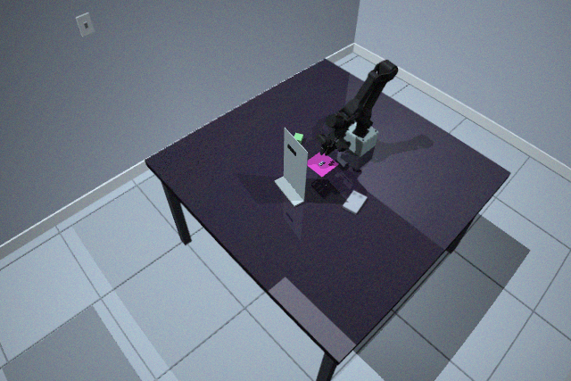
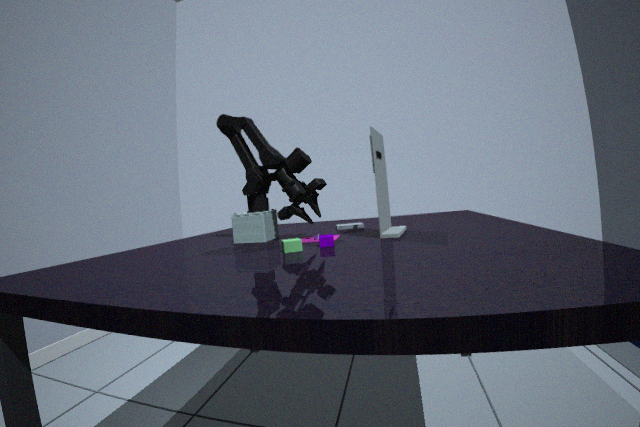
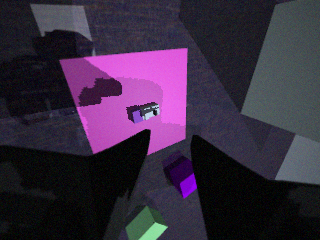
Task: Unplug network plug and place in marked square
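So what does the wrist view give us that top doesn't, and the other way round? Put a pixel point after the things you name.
Only wrist: the purple block (image 3: 181,175), just past the pink square's edge, and a purple part on the plug.
Only top: the wall plate (image 1: 85,24), the table legs (image 1: 177,212) and the arm (image 1: 368,91) up to its bend.
Both: the plug (image 1: 321,163) (image 3: 143,112) lying inside the pink square (image 1: 316,168) (image 3: 172,75), the green block (image 1: 298,137) (image 3: 146,224), the panel (image 1: 294,169) (image 3: 290,65), and the hand (image 1: 325,152) (image 3: 170,137), open, nothing between its fingers.
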